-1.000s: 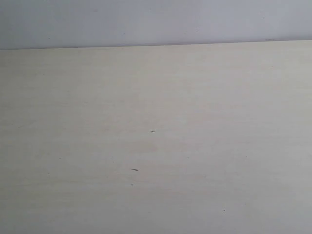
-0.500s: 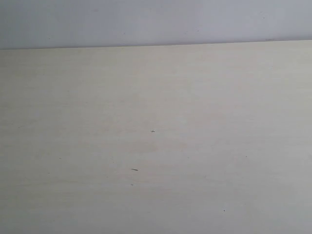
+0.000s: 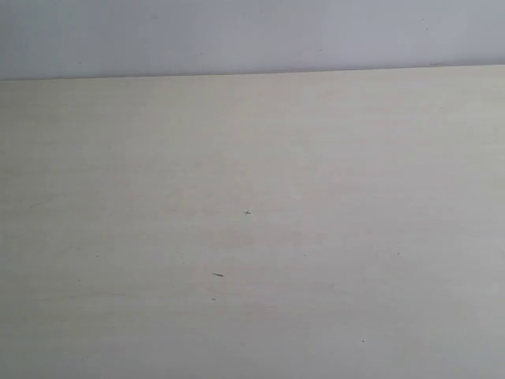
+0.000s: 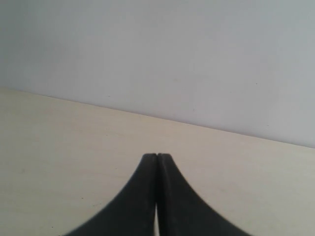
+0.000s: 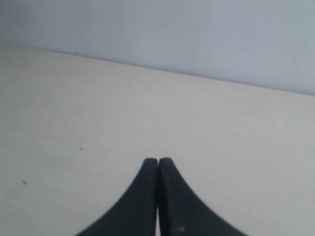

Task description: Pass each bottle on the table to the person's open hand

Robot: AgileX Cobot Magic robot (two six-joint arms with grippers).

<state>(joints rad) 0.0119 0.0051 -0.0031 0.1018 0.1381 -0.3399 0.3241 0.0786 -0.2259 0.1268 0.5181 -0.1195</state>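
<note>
The pale beige table [image 3: 252, 237] fills the exterior view, bare apart from a few tiny dark specks. No bottle and no person's hand shows in any view. Neither gripper appears in the exterior view. In the left wrist view my left gripper [image 4: 157, 155] is shut, its black fingertips pressed together with nothing between them, above the table [image 4: 59, 147]. In the right wrist view my right gripper [image 5: 158, 160] is likewise shut and holds nothing, over the table [image 5: 221, 128].
A plain grey-white wall [image 3: 252, 35] rises behind the table's far edge [image 3: 252, 74]. The same wall [image 4: 157, 59] and the wall [image 5: 197, 34] show behind the tabletop in both wrist views.
</note>
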